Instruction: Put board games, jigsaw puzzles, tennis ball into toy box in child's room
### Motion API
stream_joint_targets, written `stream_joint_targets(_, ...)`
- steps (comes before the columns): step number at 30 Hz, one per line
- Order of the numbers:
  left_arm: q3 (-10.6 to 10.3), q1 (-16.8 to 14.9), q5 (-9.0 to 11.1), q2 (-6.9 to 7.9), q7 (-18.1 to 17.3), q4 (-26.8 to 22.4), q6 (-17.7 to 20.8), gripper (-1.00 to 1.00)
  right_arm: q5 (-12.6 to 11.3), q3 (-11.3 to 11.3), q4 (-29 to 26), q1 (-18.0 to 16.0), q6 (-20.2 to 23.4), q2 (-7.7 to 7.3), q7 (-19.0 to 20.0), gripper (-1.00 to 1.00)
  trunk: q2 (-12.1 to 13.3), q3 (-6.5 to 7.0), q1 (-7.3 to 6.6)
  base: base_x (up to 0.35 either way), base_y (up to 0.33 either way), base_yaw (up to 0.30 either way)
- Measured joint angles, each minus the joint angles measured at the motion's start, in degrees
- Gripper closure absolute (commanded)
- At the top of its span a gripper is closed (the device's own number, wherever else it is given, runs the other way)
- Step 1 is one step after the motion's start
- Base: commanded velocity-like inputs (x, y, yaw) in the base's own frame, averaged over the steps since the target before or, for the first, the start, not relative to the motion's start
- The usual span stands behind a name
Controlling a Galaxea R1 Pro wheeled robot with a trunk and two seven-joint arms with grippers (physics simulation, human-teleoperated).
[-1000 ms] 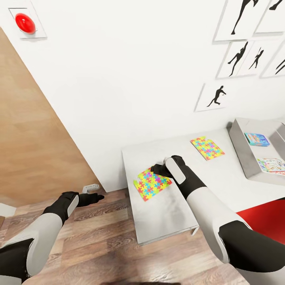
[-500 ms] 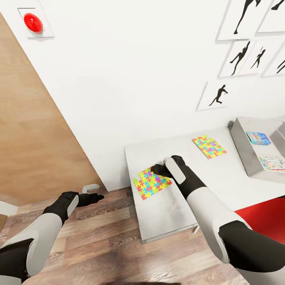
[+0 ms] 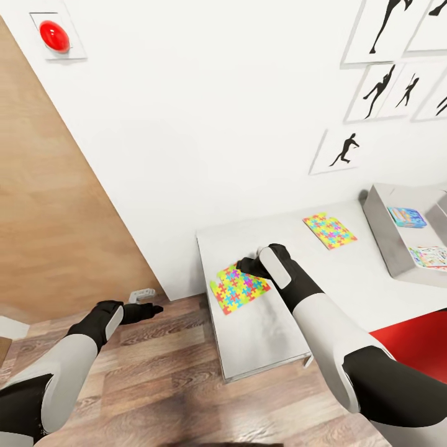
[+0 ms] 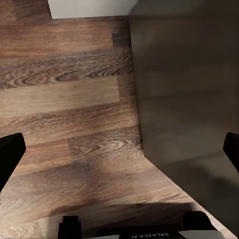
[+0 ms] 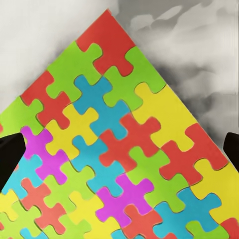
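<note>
Two jigsaw puzzles lie on the white table [image 3: 267, 335]. The near puzzle [image 3: 238, 289] [image 5: 119, 124] sits by the table's left edge, and the far one [image 3: 329, 230] lies toward the wall. My right gripper [image 3: 246, 267] [image 5: 119, 152] is open, right over the near puzzle's far corner, with one fingertip [image 5: 10, 154] at each side of the mat. The grey toy box [image 3: 380, 233] at the right holds a blue board game [image 3: 406, 216] and a white-green one [image 3: 428, 256]. Over the floor, my left gripper [image 3: 152, 308] [image 4: 119, 154] is open and holds nothing.
Wood floor [image 3: 155, 372] lies left of the table, and the table's dark grey side [image 4: 189, 89] is close to my left gripper. A white wall with framed silhouettes [image 3: 344, 151] stands behind. A red surface [image 3: 416, 341] shows at the lower right.
The whole view has shifted slightly, so the table sits a bit further right in the picture. The near puzzle stays under my right gripper and now lies closer to the table's left edge.
</note>
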Motion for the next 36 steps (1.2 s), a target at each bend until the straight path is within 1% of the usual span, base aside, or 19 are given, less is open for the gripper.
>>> stream_joint_targets(16, 0.00, 0.00, -0.01, 0.00, 0.00, 0.00, -0.01, -1.00, 0.00, 0.00, 0.00, 0.00, 0.02, 0.00, 0.00, -1.00, 0.00, 0.00, 0.00, -0.017, 0.025, 0.000)
stream_joint_targets(36, 0.00, 0.00, 0.01, -0.09, 0.00, 0.01, 0.00, -1.00, -0.01, 0.00, 0.00, 0.00, 0.00, 0.00, 0.03, -1.00, 0.00, 0.00, 0.00, -0.017, 0.090, 0.000)
